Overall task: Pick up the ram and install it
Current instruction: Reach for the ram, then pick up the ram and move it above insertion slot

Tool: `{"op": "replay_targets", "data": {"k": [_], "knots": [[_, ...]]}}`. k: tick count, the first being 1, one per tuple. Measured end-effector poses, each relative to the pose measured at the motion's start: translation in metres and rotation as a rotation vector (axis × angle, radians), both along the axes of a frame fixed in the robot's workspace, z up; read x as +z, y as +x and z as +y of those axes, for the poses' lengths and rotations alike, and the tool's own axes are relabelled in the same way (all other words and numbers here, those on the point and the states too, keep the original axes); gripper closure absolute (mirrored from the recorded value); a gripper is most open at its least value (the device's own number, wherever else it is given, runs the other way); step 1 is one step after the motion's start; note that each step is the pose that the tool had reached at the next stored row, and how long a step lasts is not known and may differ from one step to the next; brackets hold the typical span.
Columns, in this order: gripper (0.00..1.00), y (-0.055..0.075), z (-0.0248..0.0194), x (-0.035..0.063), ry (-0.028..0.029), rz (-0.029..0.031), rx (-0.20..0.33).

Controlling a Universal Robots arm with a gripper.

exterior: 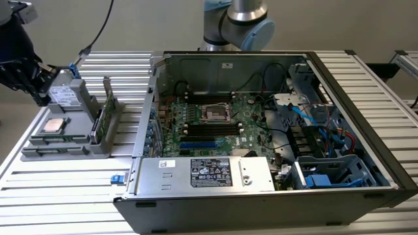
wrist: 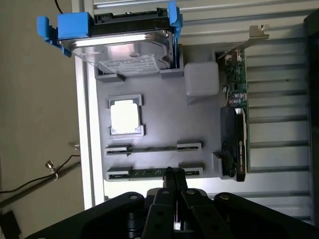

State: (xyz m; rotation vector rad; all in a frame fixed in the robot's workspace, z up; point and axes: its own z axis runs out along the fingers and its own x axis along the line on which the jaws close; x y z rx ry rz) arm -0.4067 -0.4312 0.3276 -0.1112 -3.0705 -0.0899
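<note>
The ram (wrist: 144, 173) is a slim dark-green strip lying in the outer slot of the grey holder tray (wrist: 164, 114), on the side away from the hard drive. In the wrist view my gripper (wrist: 172, 173) hangs over the strip's middle, its two black fingers pressed together and holding nothing. The tips do not touch the ram. In the exterior view the gripper (exterior: 40, 97) is a dark shape above the tray (exterior: 39, 155) at that view's left. The motherboard's long black slots (exterior: 210, 128) lie inside the open computer case (exterior: 261, 196).
The tray also carries a hard drive in blue rails (wrist: 124, 50), a square silver processor (wrist: 124, 117), a tall green card standing on edge (wrist: 235, 99) and a second narrow slot (wrist: 153, 148). Cables and drive cages crowd the case on the exterior view's right. The arm's base (exterior: 235, 22) rises behind the case.
</note>
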Motion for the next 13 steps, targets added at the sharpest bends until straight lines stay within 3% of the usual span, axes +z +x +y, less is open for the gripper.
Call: {"op": "replay_targets", "data": {"k": [4, 13], "knots": [[0.9, 0.0, -0.0035, -0.0024, 0.0036, -0.0001, 0.0], [0.9, 0.0, -0.0035, -0.0024, 0.0037, 0.0001, 0.0]]}}
